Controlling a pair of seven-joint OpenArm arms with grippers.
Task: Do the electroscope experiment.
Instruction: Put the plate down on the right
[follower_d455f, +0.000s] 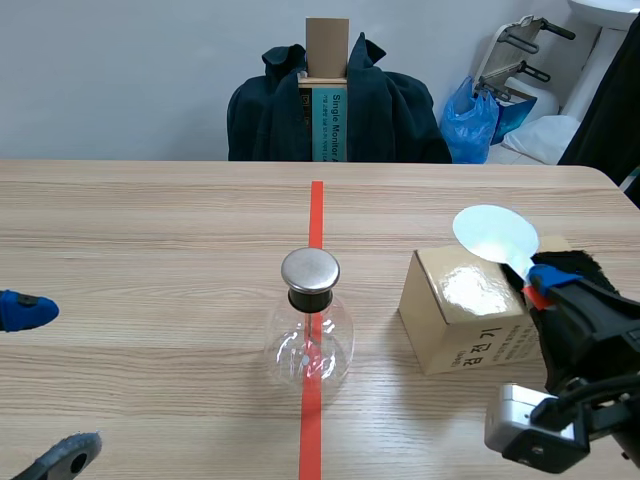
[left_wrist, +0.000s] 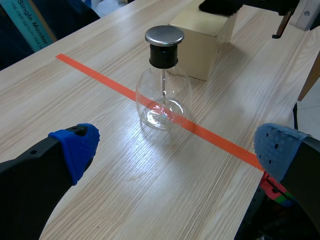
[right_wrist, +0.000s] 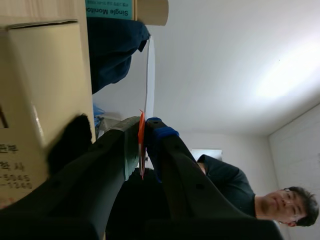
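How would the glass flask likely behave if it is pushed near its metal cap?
The glass flask is clear glass, so it is probably fragile and slippery to grip. Its metal cap sits high on a narrow neck, so a push there may tip it rather than slide it. The round body might roll if it falls.

A glass electroscope flask (left_wrist: 164, 95), capped by a round metal disc (left_wrist: 164, 35), is seen standing on the orange tape line (left_wrist: 220, 141). To the right of the flask a cardboard box (left_wrist: 202, 42) is set. The left gripper (left_wrist: 177, 150) is held spread wide, short of the flask.
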